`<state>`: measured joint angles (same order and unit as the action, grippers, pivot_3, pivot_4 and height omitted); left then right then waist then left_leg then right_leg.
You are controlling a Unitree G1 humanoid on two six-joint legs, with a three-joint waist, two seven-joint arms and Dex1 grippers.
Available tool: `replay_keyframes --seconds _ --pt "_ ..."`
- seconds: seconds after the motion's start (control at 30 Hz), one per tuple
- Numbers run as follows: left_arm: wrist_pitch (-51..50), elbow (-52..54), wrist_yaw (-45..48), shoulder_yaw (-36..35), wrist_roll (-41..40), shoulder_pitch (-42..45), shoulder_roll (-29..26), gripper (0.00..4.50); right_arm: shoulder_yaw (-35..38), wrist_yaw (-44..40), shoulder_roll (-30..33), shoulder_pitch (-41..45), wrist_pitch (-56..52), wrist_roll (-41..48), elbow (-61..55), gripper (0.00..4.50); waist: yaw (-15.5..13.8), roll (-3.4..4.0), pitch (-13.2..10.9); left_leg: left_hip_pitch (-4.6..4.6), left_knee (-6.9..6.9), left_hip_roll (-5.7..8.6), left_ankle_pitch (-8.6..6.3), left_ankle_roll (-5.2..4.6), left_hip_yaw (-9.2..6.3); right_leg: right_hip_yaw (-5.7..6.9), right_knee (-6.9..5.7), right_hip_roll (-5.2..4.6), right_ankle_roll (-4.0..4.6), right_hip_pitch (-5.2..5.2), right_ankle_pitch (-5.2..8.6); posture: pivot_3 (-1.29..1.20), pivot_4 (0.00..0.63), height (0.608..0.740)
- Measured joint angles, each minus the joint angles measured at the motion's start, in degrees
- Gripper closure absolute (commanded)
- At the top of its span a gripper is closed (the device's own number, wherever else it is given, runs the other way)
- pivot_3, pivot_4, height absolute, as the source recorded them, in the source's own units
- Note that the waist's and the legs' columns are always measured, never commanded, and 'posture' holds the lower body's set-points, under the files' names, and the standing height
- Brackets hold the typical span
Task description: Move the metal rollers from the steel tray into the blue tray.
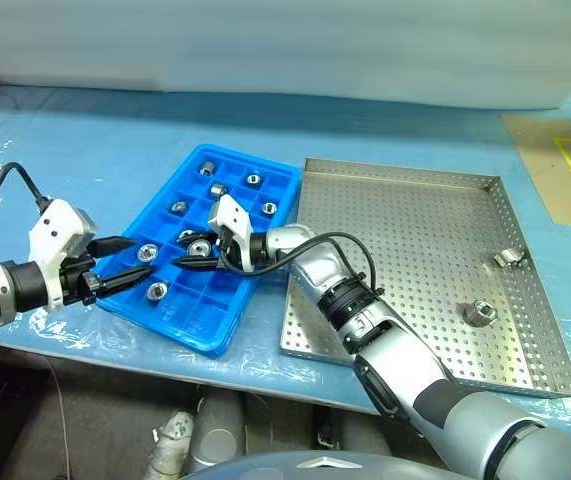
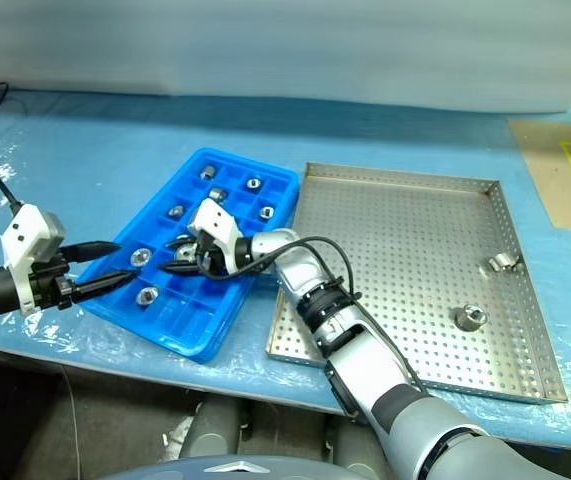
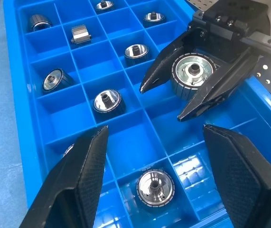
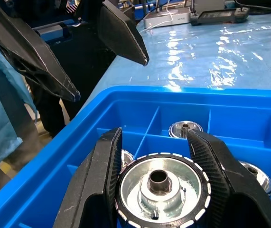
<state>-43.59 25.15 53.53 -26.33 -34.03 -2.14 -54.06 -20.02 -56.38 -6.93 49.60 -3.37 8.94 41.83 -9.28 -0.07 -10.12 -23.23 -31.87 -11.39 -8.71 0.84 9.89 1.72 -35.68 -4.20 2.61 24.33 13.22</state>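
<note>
Most of the metal rollers point(image 1: 149, 253) already sit in the blue tray point(image 1: 265, 180); two remain on the steel tray point(image 1: 415, 180). The right claw point(image 3: 180, 92), reaching level across the blue tray, grips another roller point(image 4: 160, 190) above a compartment. The left claw point(image 1: 130, 262) hangs open beside the tray.

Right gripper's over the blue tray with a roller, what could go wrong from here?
The left gripper hangs open close to the right gripper, so the fingers might collide. The held roller sits above a divider of the blue tray; released here, it may tip or land on another roller.
</note>
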Motion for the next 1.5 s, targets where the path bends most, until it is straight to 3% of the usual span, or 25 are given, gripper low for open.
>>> replay_keyframes --seconds 0.43,0.7,1.0,1.23,1.5 --pt "0.1 -0.8 0.2 2.0 0.0 1.5 -0.3 1.16 -1.4 4.0 -0.3 1.5 2.0 0.3 4.3 2.74 0.1 -0.02 0.0 0.06 0.0 0.0 0.05 0.09 -0.02 0.0 -0.08 0.0 0.0 -0.01 0.0 0.41 0.15 0.74" --pt "0.4 -1.4 0.2 2.4 0.1 2.2 -0.3 1.16 -2.5 1.2 -0.3 1.7 0.1 2.8 3.8 0.11 0.1 -0.03 0.0 0.03 0.0 -0.01 0.05 0.08 -0.02 0.0 -0.05 0.02 0.0 -0.01 0.0 0.39 0.15 0.74" --pt "1.2 -3.0 0.6 5.4 0.2 5.1 -0.3 1.16 -2.4 1.6 -0.3 1.9 -2.4 5.0 1.3 0.11 0.1 -0.03 0.0 0.03 0.0 -0.01 0.09 0.14 -0.03 0.01 -0.09 0.02 0.0 0.0 0.0 0.34 0.15 0.74" --pt "4.6 -7.2 1.3 9.2 0.7 15.1 0.8 1.16 2.9 0.6 0.3 5.0 -7.1 6.3 -2.5 0.11 0.5 -0.06 0.0 0.03 -0.01 0.01 0.23 0.37 -0.04 0.01 -0.12 0.04 0.0 -0.02 -0.01 0.23 0.15 0.74" --pt "9.8 -17.1 5.4 24.6 4.2 29.4 9.1 1.16 3.6 -3.3 13.3 -3.4 -18.4 8.1 -25.0 0.11 1.2 -0.16 0.1 0.02 -0.3 0.07 0.25 0.4 0.05 -0.03 -0.19 0.04 -0.11 -0.13 -0.08 0.0 0.15 0.74"
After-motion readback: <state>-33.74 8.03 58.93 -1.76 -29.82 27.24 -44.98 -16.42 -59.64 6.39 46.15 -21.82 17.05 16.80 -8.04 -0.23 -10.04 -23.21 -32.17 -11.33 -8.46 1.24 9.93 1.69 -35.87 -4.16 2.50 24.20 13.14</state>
